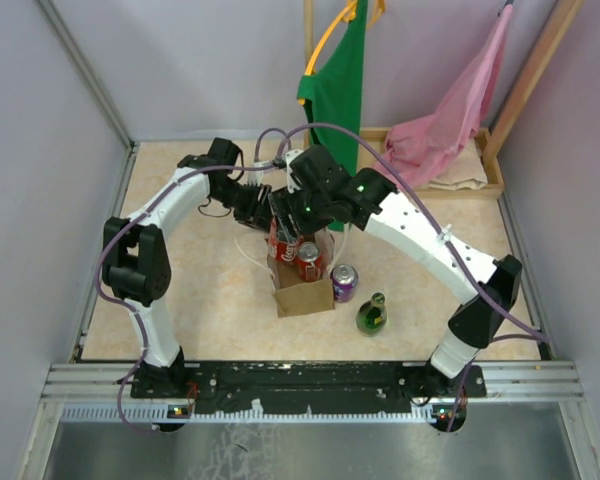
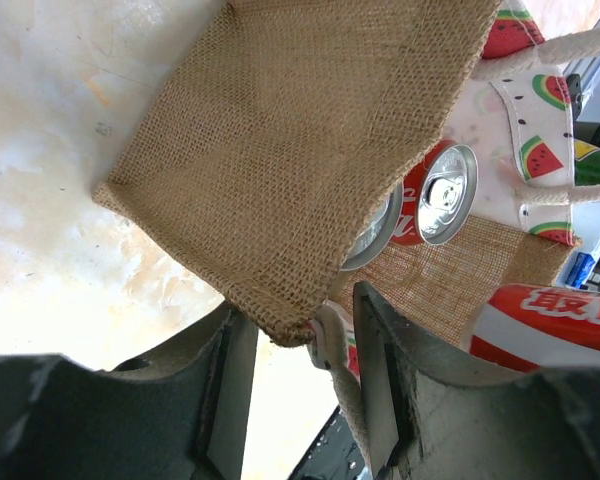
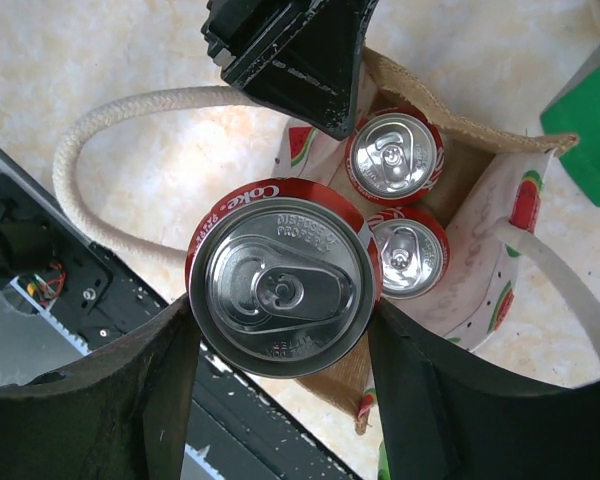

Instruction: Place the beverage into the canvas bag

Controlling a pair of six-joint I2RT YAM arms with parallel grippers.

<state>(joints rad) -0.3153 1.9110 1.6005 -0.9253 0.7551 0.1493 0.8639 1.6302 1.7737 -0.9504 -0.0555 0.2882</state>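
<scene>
The canvas bag point(image 1: 305, 295) stands open at the table's middle, cream with a watermelon print and tan burlap sides point(image 2: 280, 150). Two red cans point(image 3: 395, 155) point(image 3: 410, 255) stand inside it. My right gripper point(image 3: 280, 312) is shut on a third red cola can point(image 3: 280, 285) and holds it upright above the bag's rim, over its far left part. My left gripper point(image 2: 295, 310) is open at the bag's far side. A burlap corner and a white rope handle point(image 2: 335, 345) lie between its fingers, the rope against the right finger. From above, both grippers point(image 1: 263, 208) point(image 1: 302, 215) meet over the bag.
A purple can point(image 1: 344, 283) and a green bottle point(image 1: 371, 315) stand on the table right of the bag. A wooden tray point(image 1: 485, 180) with pink cloth point(image 1: 450, 110) sits at the back right. A green cloth point(image 1: 335, 90) hangs behind. Grey walls enclose the table.
</scene>
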